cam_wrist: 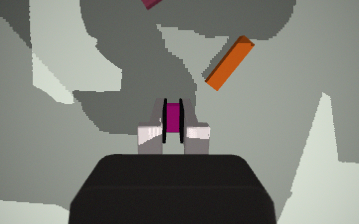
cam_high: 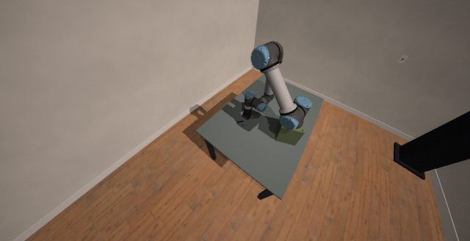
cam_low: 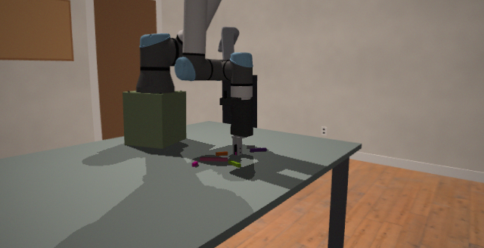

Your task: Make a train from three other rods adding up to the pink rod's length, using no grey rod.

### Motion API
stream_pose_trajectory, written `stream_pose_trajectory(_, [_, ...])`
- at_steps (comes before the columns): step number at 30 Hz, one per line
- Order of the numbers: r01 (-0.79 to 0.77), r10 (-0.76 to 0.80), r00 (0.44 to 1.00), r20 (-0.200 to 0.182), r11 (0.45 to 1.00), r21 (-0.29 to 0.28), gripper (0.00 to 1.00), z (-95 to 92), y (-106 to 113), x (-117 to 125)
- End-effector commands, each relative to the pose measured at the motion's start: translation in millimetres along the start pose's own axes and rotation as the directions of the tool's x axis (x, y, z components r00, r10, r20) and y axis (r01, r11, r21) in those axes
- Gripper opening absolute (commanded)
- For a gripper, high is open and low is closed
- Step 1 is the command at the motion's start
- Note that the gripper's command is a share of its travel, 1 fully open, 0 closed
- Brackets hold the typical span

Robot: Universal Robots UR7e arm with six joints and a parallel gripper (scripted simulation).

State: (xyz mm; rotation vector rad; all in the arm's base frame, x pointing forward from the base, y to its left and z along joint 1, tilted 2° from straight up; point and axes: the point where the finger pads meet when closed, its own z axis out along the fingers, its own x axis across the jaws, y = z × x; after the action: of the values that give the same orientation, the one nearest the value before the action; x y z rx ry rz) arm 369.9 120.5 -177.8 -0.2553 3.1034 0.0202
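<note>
Gripper (cam_wrist: 173,131) pinching the magenta rod (cam_wrist: 173,116): the pick-up step of the train.

The fingers are clamping the magenta rod between their pads, low over the table (cam_low: 302,146); whether it is touching the surface cannot be told. The orange rod (cam_wrist: 229,63) is lying ahead and to the right of the gripper, and the pink rod (cam_wrist: 151,3) further ahead, at the edge of view. Next, I judge, comes lifting and carrying the rod to a spot where it can be laid along the train's line.

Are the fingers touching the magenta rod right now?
Touching. In the wrist view both fingers press flush against the sides of the magenta rod, with no gap on either side.
</note>
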Motion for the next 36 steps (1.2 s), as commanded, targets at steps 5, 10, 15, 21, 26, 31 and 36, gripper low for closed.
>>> stream_pose_trajectory(5, [0.0, 0.0, 1.0, 0.001, 1.0, 0.0, 0.24, -1.9, 0, 0])
stream_pose_trajectory(10, [0.0, 0.0, 1.0, 0.001, 1.0, 0.0, 0.24, -8.3, 0, 0])
stream_pose_trajectory(15, [0.0, 0.0, 1.0, 0.001, 1.0, 0.0, 0.24, -20.5, 0, 0])
stream_pose_trajectory(21, [0.0, 0.0, 1.0, 0.001, 1.0, 0.0, 0.24, -33.7, 0, 0])
stream_pose_trajectory(26, [0.0, 0.0, 1.0, 0.001, 1.0, 0.0, 0.24, -52.2, 0, 0])
stream_pose_trajectory(31, [0.0, 0.0, 1.0, 0.001, 1.0, 0.0, 0.24, -70.5, 0, 0])
stream_pose_trajectory(36, [0.0, 0.0, 1.0, 0.001, 1.0, 0.0, 0.24, -83.0, 0, 0])
